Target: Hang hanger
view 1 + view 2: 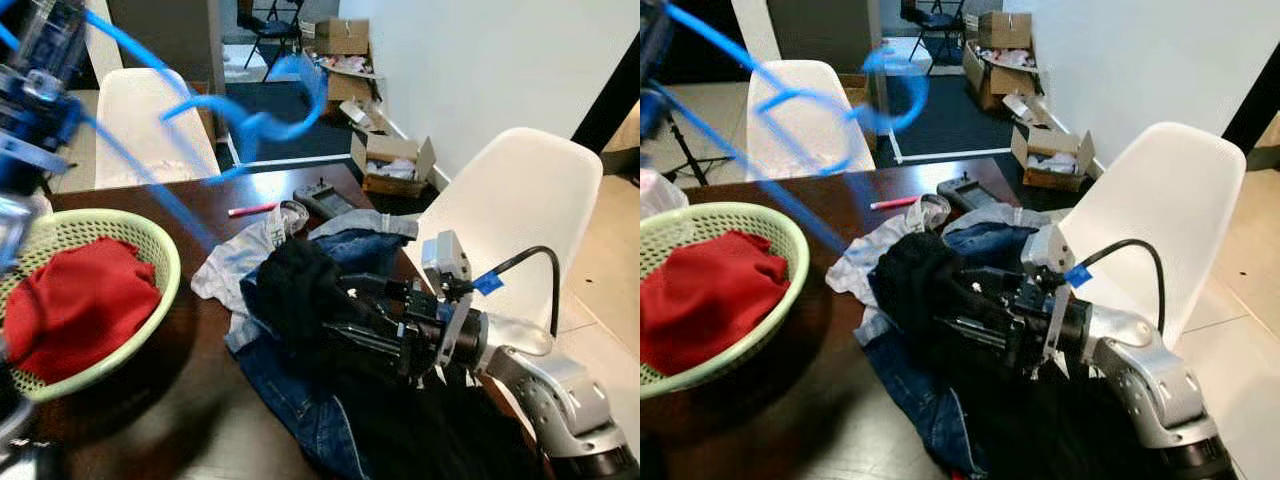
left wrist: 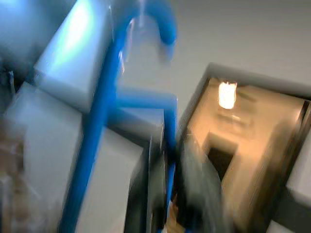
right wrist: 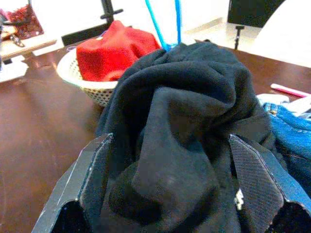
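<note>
Hanger (image 1: 230, 120), blue and blurred, hangs raised over the tabletop (image 1: 150, 400) in my left gripper (image 1: 35, 75), whose fingers I cannot make out. My right gripper (image 3: 170, 194) stands open around the black garment (image 3: 184, 111), probably letting go of it.

Dark brown worktop (image 1: 150, 400) carries a green basket (image 1: 150, 240) with red cloth (image 1: 70, 300) inside, well off the right tool's fingertips. Black garment (image 1: 295, 285) bunched over blue jeans (image 1: 300, 395) and a pale shirt (image 1: 235, 255). Pink pen (image 1: 250, 210) beyond the pile, white chair (image 1: 520, 210) behind.
</note>
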